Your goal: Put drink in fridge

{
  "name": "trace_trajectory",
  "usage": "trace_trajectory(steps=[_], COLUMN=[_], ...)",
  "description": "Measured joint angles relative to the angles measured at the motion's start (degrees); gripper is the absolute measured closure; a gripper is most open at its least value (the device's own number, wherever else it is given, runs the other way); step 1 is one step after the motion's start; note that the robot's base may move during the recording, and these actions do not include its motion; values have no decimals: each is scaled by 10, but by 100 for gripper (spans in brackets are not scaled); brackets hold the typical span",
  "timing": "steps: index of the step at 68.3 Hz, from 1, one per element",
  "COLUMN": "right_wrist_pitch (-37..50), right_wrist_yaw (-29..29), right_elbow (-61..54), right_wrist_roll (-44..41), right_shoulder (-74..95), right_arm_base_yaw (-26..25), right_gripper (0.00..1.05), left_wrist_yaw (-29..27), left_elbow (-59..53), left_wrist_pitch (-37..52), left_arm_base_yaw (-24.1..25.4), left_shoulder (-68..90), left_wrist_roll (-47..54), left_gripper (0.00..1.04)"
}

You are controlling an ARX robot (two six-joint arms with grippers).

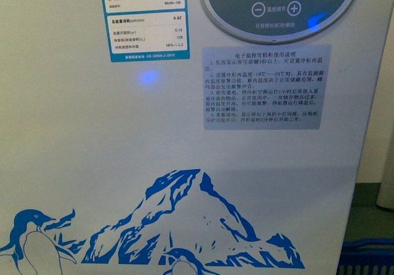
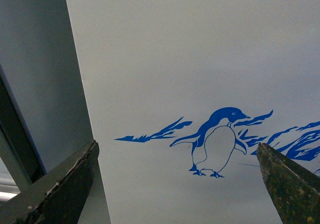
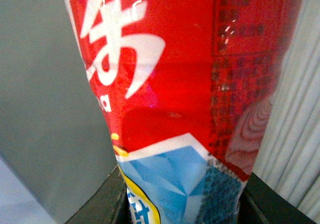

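Observation:
The fridge (image 1: 123, 133) fills the front view at close range: a white front wall with a blue mountain-and-penguin graphic, printed labels and a round control panel (image 1: 280, 7). Neither arm shows in that view. In the left wrist view my left gripper (image 2: 177, 184) is open and empty, its dark fingertips (image 2: 65, 184) wide apart in front of the fridge wall (image 2: 200, 58) and its penguin drawing (image 2: 217, 141). In the right wrist view the drink (image 3: 180, 83) fills the frame, its red label with white characters and a blue-yellow patch close to the lens. My right gripper (image 3: 182, 211) is shut on it.
A grey panel (image 2: 35, 73) with a dark frame stands beside the fridge's edge in the left wrist view. A blue crate (image 1: 366, 256) sits on the floor at the fridge's right. A white ribbed surface (image 3: 295, 134) lies behind the drink, a grey wall (image 3: 45, 93) on its other side.

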Motion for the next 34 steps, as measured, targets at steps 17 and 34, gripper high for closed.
trace_trajectory(steps=[17, 34], right_wrist_pitch=[1, 18], right_wrist_yaw=[125, 140], right_elbow=[9, 11], right_wrist_roll=[-30, -52], right_shoulder=[-32, -27], right_arm_base_yaw=[154, 178], right_gripper=[65, 65], left_wrist_yaw=[0, 0], left_elbow=[0, 0], left_wrist_pitch=[0, 0], left_arm_base_yaw=[0, 0], left_shoulder=[0, 0], left_wrist_roll=[0, 0], left_gripper=[8, 8])
